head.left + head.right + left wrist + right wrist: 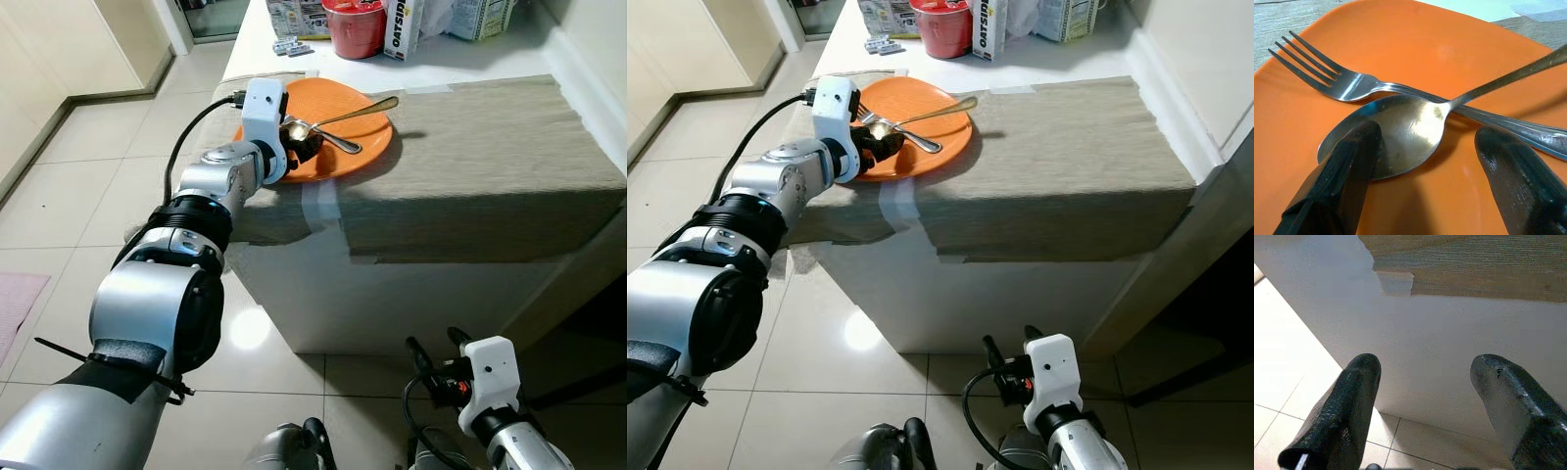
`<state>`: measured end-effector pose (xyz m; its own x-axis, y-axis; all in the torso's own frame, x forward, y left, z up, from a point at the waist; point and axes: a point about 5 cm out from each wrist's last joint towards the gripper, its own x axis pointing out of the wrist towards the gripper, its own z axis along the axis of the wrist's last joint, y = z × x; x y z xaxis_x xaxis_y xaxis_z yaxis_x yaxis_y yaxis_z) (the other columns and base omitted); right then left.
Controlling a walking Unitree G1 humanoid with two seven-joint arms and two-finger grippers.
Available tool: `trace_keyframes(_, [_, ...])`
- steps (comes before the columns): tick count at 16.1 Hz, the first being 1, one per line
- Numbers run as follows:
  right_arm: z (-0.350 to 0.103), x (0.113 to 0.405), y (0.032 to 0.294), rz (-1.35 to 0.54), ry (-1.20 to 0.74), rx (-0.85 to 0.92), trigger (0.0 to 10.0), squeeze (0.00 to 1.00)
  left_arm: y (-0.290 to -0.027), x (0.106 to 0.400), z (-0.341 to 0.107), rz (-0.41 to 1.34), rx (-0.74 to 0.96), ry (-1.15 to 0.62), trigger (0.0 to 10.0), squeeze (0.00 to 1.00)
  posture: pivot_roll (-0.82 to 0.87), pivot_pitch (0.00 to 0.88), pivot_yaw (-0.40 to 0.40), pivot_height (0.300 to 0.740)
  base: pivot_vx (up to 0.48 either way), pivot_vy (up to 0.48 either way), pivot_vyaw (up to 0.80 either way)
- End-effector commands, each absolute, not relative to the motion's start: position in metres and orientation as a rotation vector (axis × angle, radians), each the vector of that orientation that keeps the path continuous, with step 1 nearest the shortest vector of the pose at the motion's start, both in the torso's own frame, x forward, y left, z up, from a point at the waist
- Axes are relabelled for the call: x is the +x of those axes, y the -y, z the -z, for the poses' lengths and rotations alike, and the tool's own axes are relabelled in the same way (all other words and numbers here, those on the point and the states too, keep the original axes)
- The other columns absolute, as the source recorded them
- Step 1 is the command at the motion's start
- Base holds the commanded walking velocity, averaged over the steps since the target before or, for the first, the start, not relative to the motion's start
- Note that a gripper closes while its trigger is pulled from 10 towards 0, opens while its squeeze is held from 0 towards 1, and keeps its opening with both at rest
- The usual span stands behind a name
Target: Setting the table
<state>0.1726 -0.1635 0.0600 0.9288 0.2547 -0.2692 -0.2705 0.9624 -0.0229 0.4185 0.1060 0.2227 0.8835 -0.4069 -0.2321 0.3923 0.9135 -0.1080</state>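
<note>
Orange plate [338, 122] sits on the grey cloth [490, 166] covering the surface, at the cloth's corner nearest the left arm. Spoon [1400, 132] and fork [1347, 83] lie on the plate, crossed, spoon handle over the fork handle. Left tool [1420, 161] is at the plate's near rim, fingers spread apart, one on each side of the spoon bowl, one finger [1347, 166] overlapping the bowl's edge; not gripping anything. Red cup [355, 27] and cartons [402, 27] stand beyond the plate on bare white surface. Right tool [1425, 401] hangs low beside the surface's white front, well below the plate, fingers wide apart, empty.
</note>
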Motion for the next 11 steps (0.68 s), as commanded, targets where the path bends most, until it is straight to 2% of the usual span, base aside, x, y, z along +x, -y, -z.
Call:
trace_keyframes(1, [-0.063,0.172,0.161,-0.271,-0.260,-0.051,10.0,0.00,-0.114,0.415,-0.204,0.399,-0.103,-0.341,10.0,0.00,-0.27,0.148,0.193,0.740,0.000,0.000,0.00])
trace_keyframes(3, [-0.068,0.176,0.166,-0.230,-0.256,0.000,10.0,0.00,-0.117,0.413,-0.197,0.389,-0.141,-0.372,10.0,0.00,-0.27,0.149,0.189,0.740,0.000,0.000,0.00])
trace_keyframes(7, [-0.089,0.195,0.173,-0.206,-0.169,-0.017,10.0,0.00,-0.119,0.409,-0.186,0.390,-0.185,-0.420,10.0,0.00,-0.27,0.151,0.187,0.740,0.000,0.000,0.00])
trace_keyframes(11, [-0.155,0.245,0.188,-0.163,0.045,0.025,10.0,0.00,-0.113,0.404,-0.176,0.427,-0.191,-0.472,10.0,0.00,-0.27,0.148,0.188,0.740,0.000,0.000,0.00])
